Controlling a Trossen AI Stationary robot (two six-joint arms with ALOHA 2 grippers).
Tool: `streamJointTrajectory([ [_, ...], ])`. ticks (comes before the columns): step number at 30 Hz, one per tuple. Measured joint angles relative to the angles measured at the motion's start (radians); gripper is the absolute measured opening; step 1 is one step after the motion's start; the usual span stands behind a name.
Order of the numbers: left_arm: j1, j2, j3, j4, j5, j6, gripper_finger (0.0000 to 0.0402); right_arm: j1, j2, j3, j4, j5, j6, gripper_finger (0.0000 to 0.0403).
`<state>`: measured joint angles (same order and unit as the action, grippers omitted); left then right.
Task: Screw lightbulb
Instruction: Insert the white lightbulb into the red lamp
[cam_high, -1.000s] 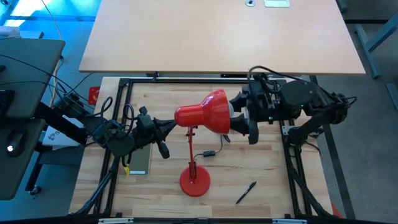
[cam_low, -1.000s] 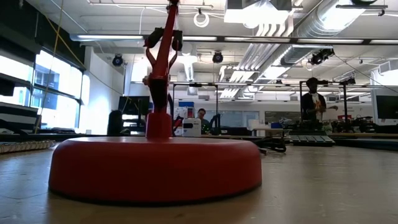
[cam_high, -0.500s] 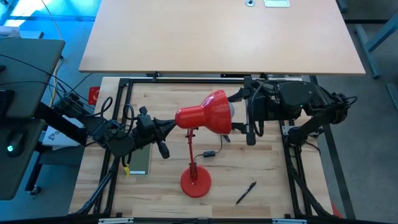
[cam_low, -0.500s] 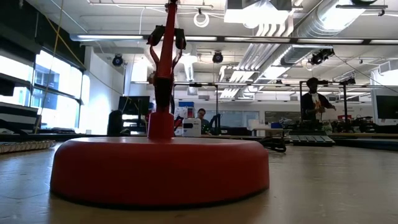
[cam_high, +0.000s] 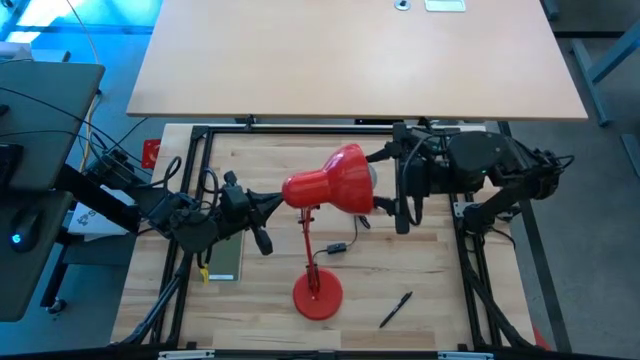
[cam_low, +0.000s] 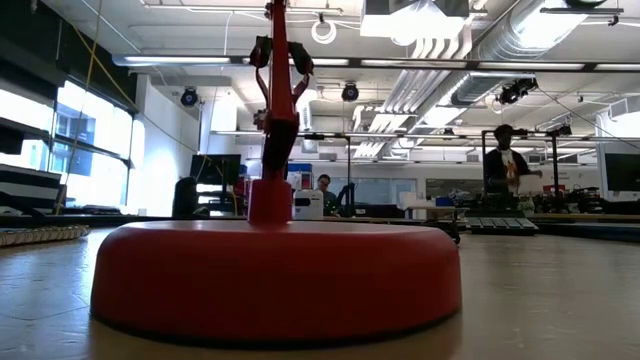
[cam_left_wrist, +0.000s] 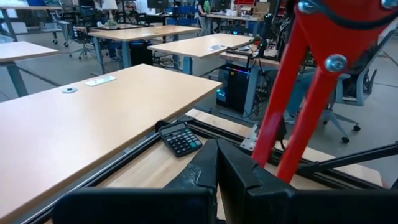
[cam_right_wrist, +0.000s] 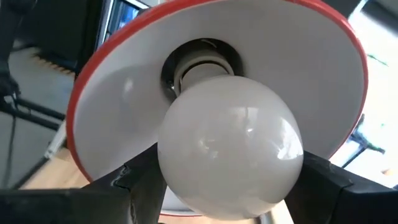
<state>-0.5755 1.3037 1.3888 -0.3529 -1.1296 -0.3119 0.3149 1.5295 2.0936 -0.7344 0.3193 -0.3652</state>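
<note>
Red lamp shade (cam_high: 330, 182), white-lined inside, is recorded as the only container: within it the lightbulb (cam_right_wrist: 231, 145) is seated, its narrow base entering the socket (cam_right_wrist: 200, 59) at the back of the shade. The lightbulb is a plain white, smooth, rounded globe tapering to a ribbed white neck; soft highlights are seen on its surface. Its long axis runs along the shade's axis, roughly level over the tabletop (cam_high: 430, 290), with the base turned toward the left arm's side and the round end facing the right arm; in the high view only a pale sliver (cam_high: 372, 176) shows at the shade's mouth. The right end effector (cam_high: 398, 190) is placed at that mouth, its two fingers (cam_right_wrist: 134, 180) set against opposite sides of the globe, closed on it. The left end effector (cam_high: 262, 210) is held at the narrow rear of the shade beside the red lamp arm (cam_high: 306, 230); its fingers are seen pressed together in the left wrist view, with nothing visible between them. Also listed: round red lamp base (cam_high: 317, 295), black pen (cam_high: 395, 309), calculator (cam_left_wrist: 181, 138).
</note>
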Motion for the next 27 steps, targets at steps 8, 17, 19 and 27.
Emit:
streamJointTrajectory([
  [8, 0.000, 0.000, 0.000, -0.028, -0.036, 0.001, 0.0000, 0.016, 0.001, -0.001, -0.001, -0.013, 0.458, 0.0254],
  [17, 0.000, 0.000, 0.000, -0.162, -0.039, 0.002, 0.0000, 0.041, 0.002, -0.002, 0.041, -0.027, 1.304, 0.0254],
  [19, 0.000, 0.000, 0.000, -0.194, -0.039, 0.002, 0.0000, 0.040, 0.002, -0.003, 0.052, -0.045, 1.493, 0.0254],
  [27, 0.000, 0.000, 0.000, -0.261, -0.038, 0.076, 0.0000, 0.049, 0.005, -0.004, 0.119, -0.004, 1.998, 0.0254],
])
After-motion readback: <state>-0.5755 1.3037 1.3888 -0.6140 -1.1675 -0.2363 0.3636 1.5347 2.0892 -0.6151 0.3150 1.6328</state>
